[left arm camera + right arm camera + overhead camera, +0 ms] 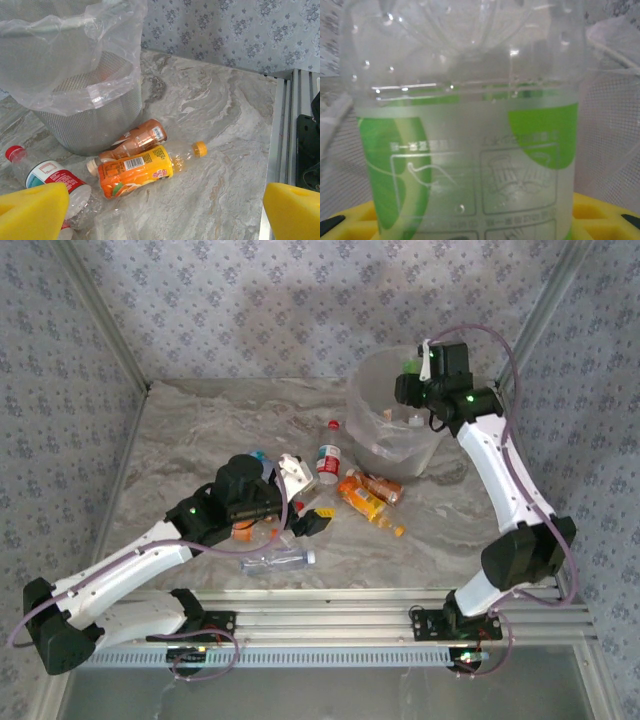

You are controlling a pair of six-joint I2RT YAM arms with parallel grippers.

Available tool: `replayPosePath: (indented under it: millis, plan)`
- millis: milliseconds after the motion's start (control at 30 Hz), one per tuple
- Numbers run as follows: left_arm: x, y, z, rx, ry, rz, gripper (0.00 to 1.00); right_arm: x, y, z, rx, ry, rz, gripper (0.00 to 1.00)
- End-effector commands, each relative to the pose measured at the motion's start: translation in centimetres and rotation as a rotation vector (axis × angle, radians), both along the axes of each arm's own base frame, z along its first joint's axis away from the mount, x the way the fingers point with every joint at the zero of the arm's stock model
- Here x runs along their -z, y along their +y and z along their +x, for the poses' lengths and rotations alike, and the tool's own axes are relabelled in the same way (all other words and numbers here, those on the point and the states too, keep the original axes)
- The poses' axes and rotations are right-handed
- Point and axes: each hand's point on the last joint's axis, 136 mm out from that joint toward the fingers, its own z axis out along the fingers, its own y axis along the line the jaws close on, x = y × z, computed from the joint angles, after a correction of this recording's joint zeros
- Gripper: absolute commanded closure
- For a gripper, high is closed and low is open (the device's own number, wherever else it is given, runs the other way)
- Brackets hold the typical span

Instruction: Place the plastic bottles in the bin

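Green-labelled bottle [470, 165]: clear plastic, gripped by your right gripper [420, 378]. The right wrist camera sits hard against it, with the yellow pads [602, 212] along the bottom edge and fine mesh behind. That view does not tell you where the bottle is. The top view does: the gripper is over the open mouth of the bin [372, 430], at the far right of the marbled table [200, 440].

The left wrist view shows the bin wall as mesh, with a clear bag liner [75, 65] folded over the rim. The top view does not resolve this.

- A brown bottle [142, 140] lies on its side at the bin's foot.
- An orange-labelled bottle [135, 172] with a yellow cap touches it.
- A red-capped bottle [47, 175] lies just to the left of those.

Your left gripper [165, 205] is well above the table, jaws spread wide and gripping nothing.

The top view adds a clear bottle [278, 561] lying near the front rail, beside the left arm.
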Motion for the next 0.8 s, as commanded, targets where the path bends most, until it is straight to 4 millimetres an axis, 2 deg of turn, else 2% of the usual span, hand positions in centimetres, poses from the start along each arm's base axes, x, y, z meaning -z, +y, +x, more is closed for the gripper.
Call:
replayPosePath:
  millis: [0,200,467,633,767]
  plan:
    - [-0.6,-0.1,0.2,0.000,-0.014,-0.011,0.00,1.2,-0.5,0.4,-0.017,0.064,-0.017,0.46]
    - [-0.5,-0.2,0.3,0.002,-0.010,-0.006,0.00,5.1,-1.0,0.9,-0.007,0.190,-0.023,0.46]
    - [-0.5,-0.1,0.3,-0.001,-0.007,-0.001,0.00,9.2,-2.0,0.9,0.042,0.338,-0.040,0.45]
    - [-0.5,-0.1,0.3,0.000,-0.006,0.000,0.00,10.5,-2.9,1.0,0.107,0.387,-0.062,0.39]
    - [-0.5,-0.1,0.3,-0.001,-0.007,0.002,0.00,10.5,-3.3,0.9,0.133,0.388,-0.069,0.31]
